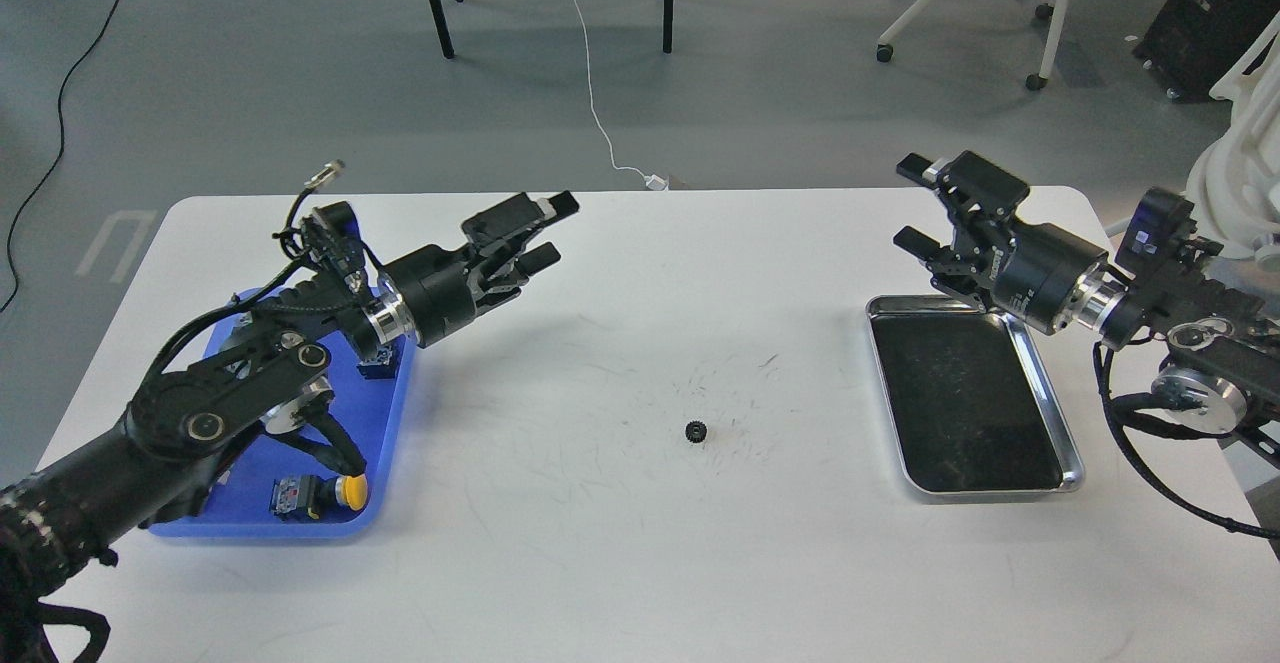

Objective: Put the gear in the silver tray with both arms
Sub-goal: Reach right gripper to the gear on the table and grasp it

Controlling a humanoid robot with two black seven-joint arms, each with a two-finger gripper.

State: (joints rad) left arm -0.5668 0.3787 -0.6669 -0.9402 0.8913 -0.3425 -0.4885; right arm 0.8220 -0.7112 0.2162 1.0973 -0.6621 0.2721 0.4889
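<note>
A small black gear lies on the white table near its middle, touched by nothing. The silver tray lies at the right with a dark empty floor. My left gripper is open and empty, raised above the table well to the upper left of the gear. My right gripper is open and empty, raised just beyond the tray's far left corner.
A blue plastic tray lies at the left under my left arm, holding a yellow-capped push button and other small parts. Chair and table legs stand on the floor beyond the far edge. A white cable runs to the table's far edge.
</note>
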